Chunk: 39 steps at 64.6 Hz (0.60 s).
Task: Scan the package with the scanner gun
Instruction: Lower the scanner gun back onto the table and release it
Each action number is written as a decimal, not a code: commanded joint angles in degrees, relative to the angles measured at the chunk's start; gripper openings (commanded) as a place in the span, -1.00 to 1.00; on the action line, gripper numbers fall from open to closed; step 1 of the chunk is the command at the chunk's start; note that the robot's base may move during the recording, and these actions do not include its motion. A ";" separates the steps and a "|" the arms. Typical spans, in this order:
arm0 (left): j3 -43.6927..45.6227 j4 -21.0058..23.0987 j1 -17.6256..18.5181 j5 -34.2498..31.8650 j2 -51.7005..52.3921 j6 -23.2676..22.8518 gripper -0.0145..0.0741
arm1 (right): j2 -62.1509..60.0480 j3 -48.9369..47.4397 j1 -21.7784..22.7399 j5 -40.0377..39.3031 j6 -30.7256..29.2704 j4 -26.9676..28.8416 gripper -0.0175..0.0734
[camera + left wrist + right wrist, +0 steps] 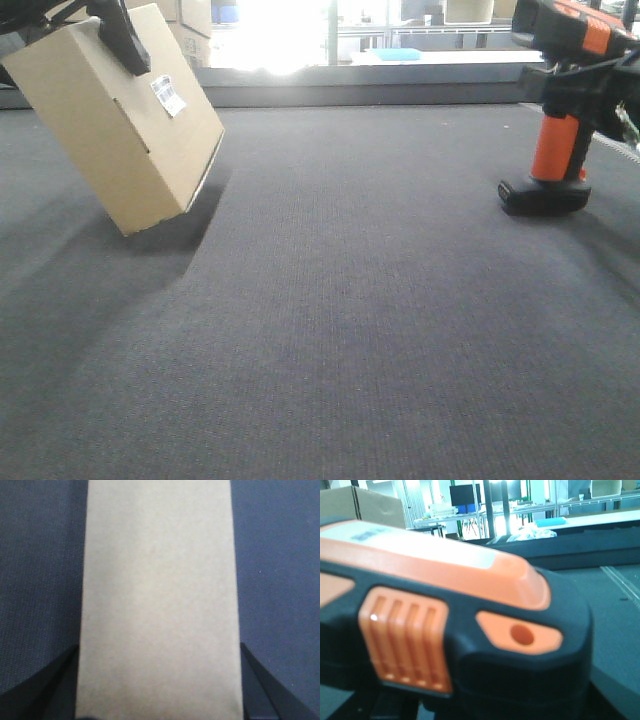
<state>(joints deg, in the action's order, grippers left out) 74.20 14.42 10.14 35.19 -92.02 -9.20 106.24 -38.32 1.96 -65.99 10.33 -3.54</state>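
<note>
Grey mat (350, 330) is laid across the whole bench. The package (120, 130) is held far left and tilted, its low corner at or just above the mat; which cannot be told. It is clamped between the fingers of the left gripper (159, 646). The scanner gun (556, 150) is seen far right, well apart from the package, base close to the mat. Right gripper: it holds the scanner gun. The label (168, 95) is faced up and rightward. Risk judged: the package could be twisted in the pinch, the label turned off the beam, and a misread caused.
</note>
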 commanded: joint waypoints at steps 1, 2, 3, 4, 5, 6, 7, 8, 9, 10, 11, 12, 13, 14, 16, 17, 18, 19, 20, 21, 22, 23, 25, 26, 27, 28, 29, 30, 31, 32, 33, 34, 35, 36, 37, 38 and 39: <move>0.22 0.55 0.22 -0.76 0.76 -0.43 -0.31 | 0.38 -0.30 0.24 -3.97 0.11 0.25 -0.09; 0.22 0.55 0.22 -0.76 0.76 -0.43 -0.31 | 0.38 -0.30 0.24 -3.97 0.11 0.25 -0.09; 0.22 0.55 0.22 -0.76 0.76 -0.43 -0.31 | 0.38 -0.30 0.24 -3.97 0.11 0.25 -0.09; 0.22 0.55 0.22 -0.76 0.76 -0.43 -0.31 | 0.47 -0.30 0.24 -3.97 0.11 0.25 -0.09; 0.22 0.55 0.22 -0.76 0.76 -0.43 -0.31 | 0.47 -0.30 0.24 -3.97 0.11 0.25 -0.09; 0.22 0.55 0.22 -0.76 0.76 -0.43 -0.31 | 0.47 -0.30 0.24 -3.97 0.11 0.25 -0.09; 0.22 0.55 0.22 -0.76 0.76 -0.43 -0.31 | 0.47 -0.30 0.24 -3.97 0.11 0.25 -0.09; 0.22 0.55 0.22 -0.76 0.76 -0.43 -0.31 | 0.47 -0.30 0.24 -3.97 0.11 0.25 -0.09; 0.22 0.55 0.22 -0.76 0.76 -0.43 -0.31 | 0.47 -0.30 0.24 -3.97 0.11 0.25 -0.09; 0.22 0.55 0.22 -0.76 0.76 -0.43 -0.31 | 0.47 -0.30 0.24 -3.97 0.11 0.25 -0.09; 0.22 0.55 0.22 -0.76 0.76 -0.43 -0.31 | 0.40 -0.30 0.24 -3.97 0.11 0.25 -0.09; 0.22 0.55 0.22 -0.76 0.76 -0.43 -0.31 | 0.40 -0.30 0.24 -3.97 0.11 0.25 -0.09; 0.22 0.55 0.22 -0.76 0.76 -0.43 -0.31 | 0.40 -0.30 0.24 -3.97 0.11 0.25 -0.09; 0.22 0.55 0.22 -0.76 0.76 -0.43 -0.31 | 0.40 -0.30 0.24 -3.97 0.11 0.25 -0.09; 0.22 0.55 0.22 -0.76 0.76 -0.43 -0.31 | 0.40 -0.30 0.24 -3.84 0.11 0.25 -0.09; 0.22 0.55 0.22 -0.76 0.76 -0.43 -0.31 | 0.40 -0.30 0.24 -3.84 0.11 0.25 -0.09; 0.22 0.55 0.22 -0.76 0.76 -0.43 -0.31 | 0.40 -0.30 0.24 -3.66 0.11 0.25 -0.09; 0.22 0.55 0.22 -0.76 0.76 -0.43 -0.31 | 0.40 -0.30 0.24 -3.44 0.11 0.25 -0.09; 0.22 0.55 0.22 -0.76 0.76 -0.43 -0.31 | 0.40 -0.30 0.24 -3.44 0.11 0.25 -0.09; 0.22 0.55 0.22 -0.76 0.76 -0.43 -0.31 | 0.40 -0.30 0.24 -3.44 0.11 0.25 -0.09; 0.22 0.55 0.22 -0.76 0.76 -0.43 -0.31 | 0.40 -0.30 0.24 -3.33 0.11 0.25 -0.09; 0.22 0.55 0.22 -0.76 0.76 -0.43 -0.31 | 0.40 -0.30 0.24 -3.30 0.11 0.25 -0.09; 0.22 0.55 0.22 -0.76 0.76 -0.43 -0.31 | 0.40 -0.30 0.24 -3.18 0.11 -0.09 -0.09; 0.22 0.55 0.22 -0.76 0.76 -0.43 -0.31 | 0.40 -0.30 0.24 -3.18 0.11 -0.23 -0.09; 0.22 0.55 0.22 -0.76 0.76 -0.43 -0.31 | 0.40 -0.30 0.24 -3.18 0.11 -0.34 -0.07; 0.22 0.55 0.22 -0.76 0.76 -0.43 -0.31 | 0.40 -0.30 0.24 -3.06 0.11 -0.35 -0.05; 0.22 0.55 0.22 -0.76 0.76 -0.43 -0.31 | 0.40 -0.30 0.24 -3.05 0.11 -0.35 -0.03; 0.22 0.55 0.22 -0.76 0.76 -0.43 -0.31 | 0.40 -0.30 0.24 -3.05 0.11 -0.35 -0.01; 0.22 0.55 0.22 -0.76 0.76 -0.43 -0.31 | 0.40 -0.30 0.24 -2.90 0.11 -0.47 0.02; 0.22 0.55 0.22 -0.76 0.76 -0.43 -0.31 | 0.40 -0.30 0.24 -2.93 0.11 -0.60 0.07; 0.22 0.55 0.22 -0.76 0.76 -0.43 -0.31 | 0.40 -0.30 0.24 -2.79 0.11 -0.87 0.11; 0.22 0.55 0.22 -0.76 0.76 -0.43 -0.31 | 0.40 -0.30 0.24 -2.78 0.11 -0.99 0.15; 0.22 0.55 0.22 -0.76 0.76 -0.43 -0.31 | 0.40 -0.30 0.24 -2.78 0.11 -0.99 0.19; 0.22 0.55 0.22 -0.76 0.76 -0.43 -0.31 | 0.40 -0.30 0.24 -2.64 0.11 -0.99 0.22; 0.22 0.55 0.22 -0.76 0.76 -0.43 -0.31 | 0.40 -0.30 0.24 -2.32 0.11 -0.99 0.26; 0.22 0.55 0.22 -0.76 0.76 -0.43 -0.31 | 0.40 -0.30 0.24 -2.17 0.11 -0.99 0.29; 0.22 0.55 0.22 -0.76 0.76 -0.43 -0.31 | 0.40 -0.30 0.24 -2.04 0.11 -0.99 0.33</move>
<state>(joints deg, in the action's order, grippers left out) 74.20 14.42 10.14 35.19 -92.02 -9.20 106.77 -38.32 1.96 -66.89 10.33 -3.95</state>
